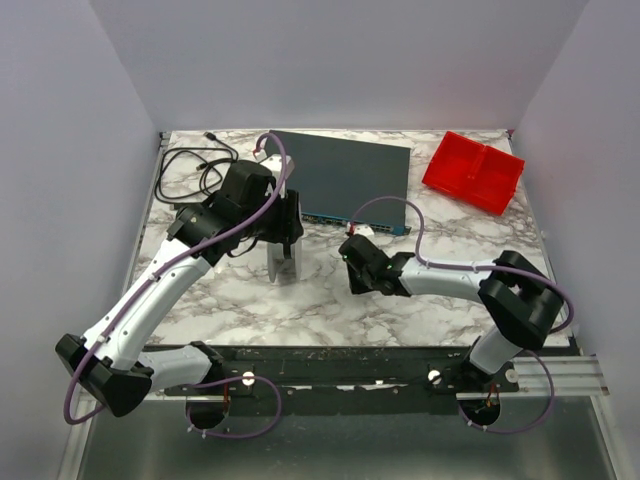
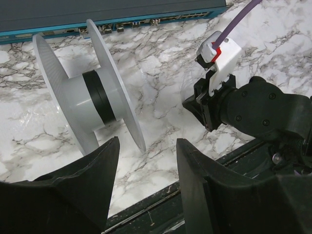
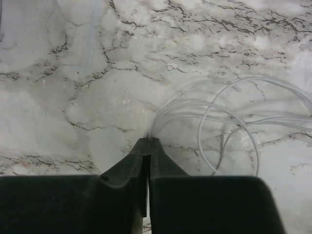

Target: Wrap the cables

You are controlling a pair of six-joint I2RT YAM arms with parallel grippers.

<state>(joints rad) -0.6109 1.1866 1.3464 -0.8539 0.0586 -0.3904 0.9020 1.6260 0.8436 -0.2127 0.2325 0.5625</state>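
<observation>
Red bin (image 1: 455, 165) stands far right of the reel (image 2: 87, 105) and beyond it, w/ one divider. Its inside is too small in the pic for you to judge. The reel carries a black band around its hub; whether any wire is wound there, you cannot tell. Your left gripper (image 2: 146, 165) is close by the reel, fingers spread, nothing between them. Right of the reel, the right gripper (image 3: 147, 147) has its fingers pressed together, pinching the cables (image 3: 170, 111). That is a very thin white wire lying in loose loops on the marble table (image 1: 330, 310). The loops are cut off at the pic edge. From above the wire is too fine to see, and the left gripper covers part of the reel.
</observation>
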